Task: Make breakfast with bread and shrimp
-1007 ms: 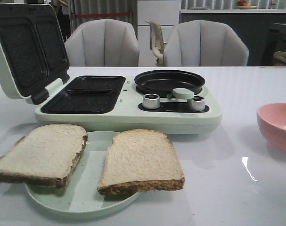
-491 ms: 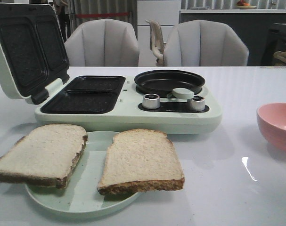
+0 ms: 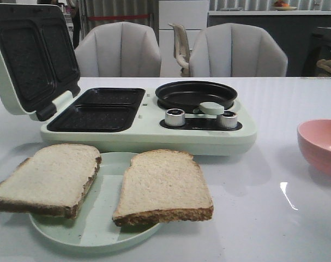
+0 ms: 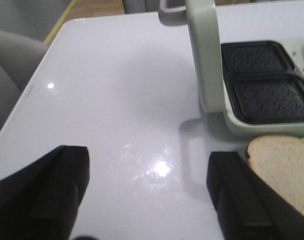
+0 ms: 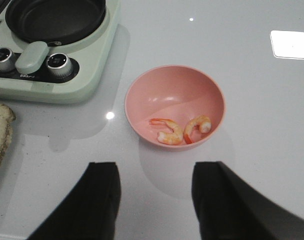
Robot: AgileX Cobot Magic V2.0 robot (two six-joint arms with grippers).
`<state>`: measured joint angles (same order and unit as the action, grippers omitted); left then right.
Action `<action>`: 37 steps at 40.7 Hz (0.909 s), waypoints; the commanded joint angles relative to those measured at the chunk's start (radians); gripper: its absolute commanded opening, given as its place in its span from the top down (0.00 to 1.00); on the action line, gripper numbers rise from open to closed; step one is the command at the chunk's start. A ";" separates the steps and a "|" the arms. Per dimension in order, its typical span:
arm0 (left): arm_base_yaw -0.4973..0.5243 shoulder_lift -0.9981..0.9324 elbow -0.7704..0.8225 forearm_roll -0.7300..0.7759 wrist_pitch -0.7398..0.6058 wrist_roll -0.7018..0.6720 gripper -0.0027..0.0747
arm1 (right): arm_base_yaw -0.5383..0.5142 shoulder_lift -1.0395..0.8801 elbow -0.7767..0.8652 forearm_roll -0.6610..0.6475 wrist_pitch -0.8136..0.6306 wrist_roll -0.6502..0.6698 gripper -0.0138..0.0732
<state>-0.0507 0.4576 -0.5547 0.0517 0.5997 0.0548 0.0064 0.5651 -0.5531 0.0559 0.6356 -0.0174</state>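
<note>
Bread (image 3: 100, 183) lies on the plate (image 3: 94, 232), shrimp (image 5: 182, 131) in the bowl (image 5: 157, 90) — both tools (image 4: 146, 195) (image 5: 156, 200) gape wide, empty.

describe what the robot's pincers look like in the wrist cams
Each pincer shows only as two dark, matte black fingers, broad and blocky with angled edges. The left pincer has wide, slab-like fingers; the right pincer has fingers that look similar. No cables, markings or arm links are visible.
</note>
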 commanded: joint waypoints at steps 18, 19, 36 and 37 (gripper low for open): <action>-0.418 0.216 0.021 0.204 0.013 0.332 0.26 | -0.005 0.010 -0.029 0.003 -0.066 0.000 0.32; -0.439 0.224 0.032 0.225 0.011 0.332 0.26 | -0.005 0.010 -0.029 0.003 -0.066 0.000 0.32; -0.774 0.311 0.198 0.861 -0.018 -0.131 0.26 | -0.005 0.010 -0.029 0.003 -0.066 0.000 0.32; -0.786 0.325 0.198 0.900 -0.016 -0.172 0.26 | -0.005 0.010 -0.029 0.003 -0.066 0.000 0.32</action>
<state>-0.7994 0.7536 -0.3356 0.7887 0.6262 0.0256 0.0064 0.5651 -0.5531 0.0559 0.6356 -0.0174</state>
